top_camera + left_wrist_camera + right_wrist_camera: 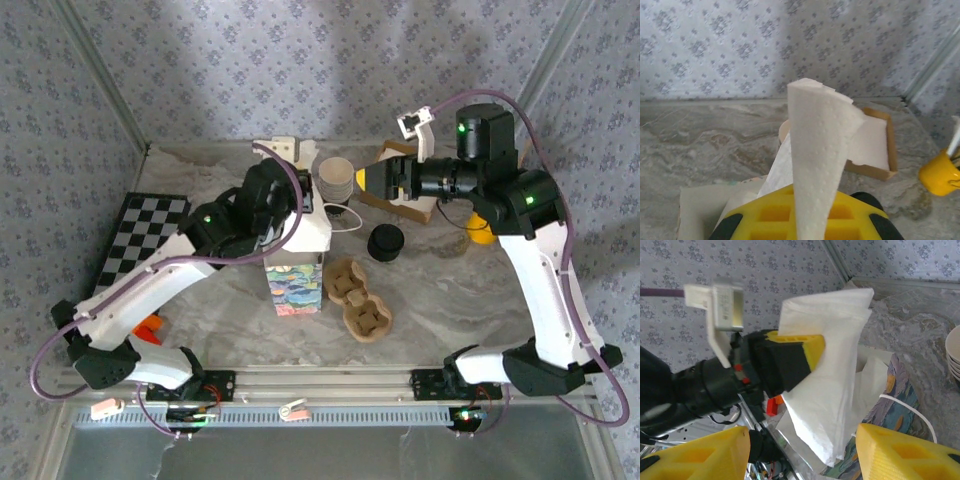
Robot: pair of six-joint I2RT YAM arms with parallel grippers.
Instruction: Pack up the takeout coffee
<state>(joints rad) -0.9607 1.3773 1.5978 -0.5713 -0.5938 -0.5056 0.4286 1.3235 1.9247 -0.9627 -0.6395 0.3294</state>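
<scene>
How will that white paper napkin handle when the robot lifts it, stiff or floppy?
Probably floppy: the napkin curls into a loose cone above the left gripper pinching it, and in the right wrist view it drapes in soft folds. It is likely very light, and since it looks like thin embossed paper it may tear or slip if tugged.

I see checkerboard mat (145,235) lying flat at far left of marble tabletop (440,300). Small orange object (150,327) nearer me, partly hidden; can't tell what it is. Flower-patterned wall covering (300,70) at back and both sides. Metal rail (330,385) along near edge; pale clip (293,410) just below it.
</scene>
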